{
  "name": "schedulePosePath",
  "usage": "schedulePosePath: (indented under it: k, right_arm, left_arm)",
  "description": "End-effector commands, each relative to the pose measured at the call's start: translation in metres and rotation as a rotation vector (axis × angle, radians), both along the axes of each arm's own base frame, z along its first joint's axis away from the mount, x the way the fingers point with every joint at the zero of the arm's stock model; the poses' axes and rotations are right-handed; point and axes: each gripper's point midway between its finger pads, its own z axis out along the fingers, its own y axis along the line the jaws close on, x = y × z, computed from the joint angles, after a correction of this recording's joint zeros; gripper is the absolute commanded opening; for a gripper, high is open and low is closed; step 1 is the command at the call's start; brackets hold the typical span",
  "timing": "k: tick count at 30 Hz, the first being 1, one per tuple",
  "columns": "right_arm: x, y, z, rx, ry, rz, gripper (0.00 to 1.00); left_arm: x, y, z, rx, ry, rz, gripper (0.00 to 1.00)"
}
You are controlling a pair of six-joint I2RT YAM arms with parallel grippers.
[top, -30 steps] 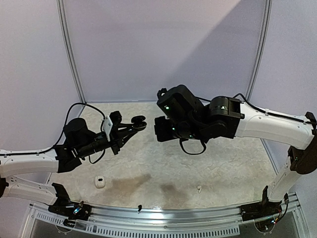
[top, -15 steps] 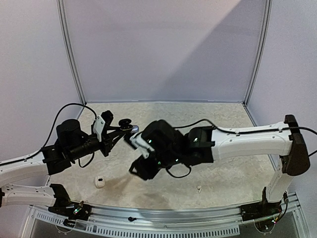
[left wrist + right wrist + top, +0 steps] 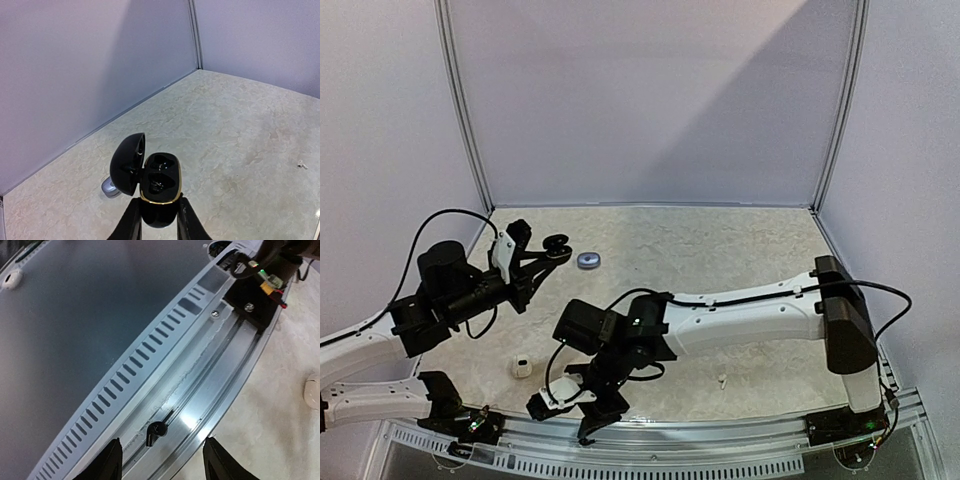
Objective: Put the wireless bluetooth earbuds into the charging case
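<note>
Left gripper (image 3: 158, 204) clamps the black charging case (image 3: 160, 186), lid open, sockets too dark to read. Grey case (image 3: 110, 187) lies just behind it; right gripper (image 3: 164, 462), well apart, gapes empty.

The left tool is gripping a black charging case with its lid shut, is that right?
Not quite: the lid is open, not shut. The left tool is gripping the black charging case with its lid swung up to one side and the earbud wells exposed. The left wrist view shows this.
</note>
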Motion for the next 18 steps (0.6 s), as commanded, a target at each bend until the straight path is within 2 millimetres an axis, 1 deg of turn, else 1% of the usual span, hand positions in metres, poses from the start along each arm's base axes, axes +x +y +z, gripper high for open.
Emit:
schedulePosePath:
  k: [1, 3, 4, 9, 15, 18]
  right_arm:
    - [-0.009, -0.019, -0.037, -0.057, -0.030, 0.196, 0.54]
    - [-0.010, -0.018, -0.041, -0.060, -0.042, 0.219, 0.48]
    - [-0.010, -0.018, -0.047, -0.072, -0.047, 0.230, 0.46]
    - [-0.009, -0.015, -0.062, -0.074, -0.076, 0.292, 0.45]
    - [-0.008, -0.013, -0.074, -0.063, -0.101, 0.338, 0.43]
    - [-0.008, -0.009, -0.077, -0.046, -0.114, 0.362, 0.41]
  left_arm:
    - [-0.004, 0.003, -0.009, 0.007, 0.004, -0.011, 0.00]
    - [-0.006, 0.001, -0.008, -0.003, 0.003, -0.031, 0.00]
    - [-0.007, 0.000, -0.009, -0.003, 0.004, -0.035, 0.00]
    - [-0.007, -0.001, -0.011, -0.003, 0.006, -0.042, 0.00]
    - [-0.007, -0.002, -0.013, 0.000, 0.010, -0.046, 0.00]
    - [-0.007, -0.003, -0.016, 0.000, 0.017, -0.051, 0.00]
